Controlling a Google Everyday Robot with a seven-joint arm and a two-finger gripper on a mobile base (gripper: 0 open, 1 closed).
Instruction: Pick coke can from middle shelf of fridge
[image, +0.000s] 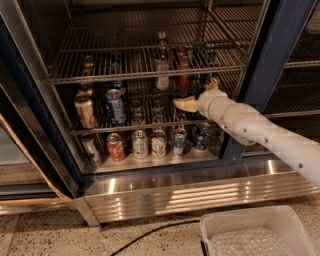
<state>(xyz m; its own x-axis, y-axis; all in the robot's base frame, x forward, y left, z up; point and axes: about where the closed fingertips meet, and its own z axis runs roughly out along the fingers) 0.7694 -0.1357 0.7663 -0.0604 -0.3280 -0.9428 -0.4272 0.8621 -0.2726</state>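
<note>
The coke can (184, 78), red with a silver top, stands on the middle shelf (100, 78), a wire rack, right of a clear bottle (161, 70). The fridge (272, 60) has a dark blue frame and its door stands open. My gripper (185, 104), cream-coloured on a white arm coming in from the right, points left. It hangs above the rack, in front of the coke can and apart from it. It holds nothing that I can see.
The middle shelf also holds a blue can (115, 106) and a tan can (85, 111). Several cans line the floor, among them a red-and-white one (116, 148). A white bin (255, 235) and a black cable (150, 234) lie on the floor in front.
</note>
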